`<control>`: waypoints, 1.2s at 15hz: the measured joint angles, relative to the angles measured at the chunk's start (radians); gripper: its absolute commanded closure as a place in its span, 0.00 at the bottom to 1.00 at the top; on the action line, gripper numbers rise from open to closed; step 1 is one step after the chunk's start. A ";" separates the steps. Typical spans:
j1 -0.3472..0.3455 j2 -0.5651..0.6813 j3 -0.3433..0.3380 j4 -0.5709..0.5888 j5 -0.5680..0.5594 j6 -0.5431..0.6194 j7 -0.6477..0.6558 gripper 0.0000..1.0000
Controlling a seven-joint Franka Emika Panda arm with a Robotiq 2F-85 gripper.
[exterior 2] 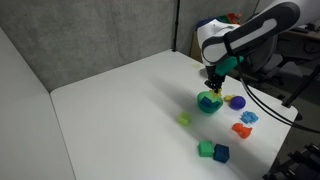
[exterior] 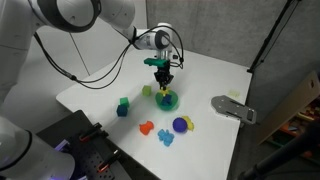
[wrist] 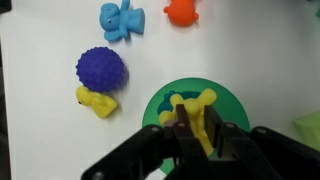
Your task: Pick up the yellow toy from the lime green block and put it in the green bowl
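My gripper (wrist: 198,122) is shut on the yellow toy (wrist: 196,104), a small yellow piece with prongs sticking out past the fingers. It hangs directly over the green bowl (wrist: 158,100), whose teal inside shows behind the toy. In both exterior views the gripper (exterior: 162,78) (exterior 2: 214,86) is just above the bowl (exterior: 168,100) (exterior 2: 208,103). The lime green block (exterior: 146,90) (exterior 2: 184,119) stands bare on the white table, a short way from the bowl.
A purple ball (wrist: 100,68) touches a yellow piece (wrist: 96,100) beside the bowl. A blue toy (wrist: 122,20) and an orange toy (wrist: 182,11) lie beyond. A darker green cube (exterior 2: 205,149) and a blue cube (exterior 2: 221,153) sit together. A grey object (exterior: 233,108) lies at the table edge.
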 measured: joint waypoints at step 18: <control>-0.069 -0.173 0.016 0.028 0.040 -0.146 -0.047 0.00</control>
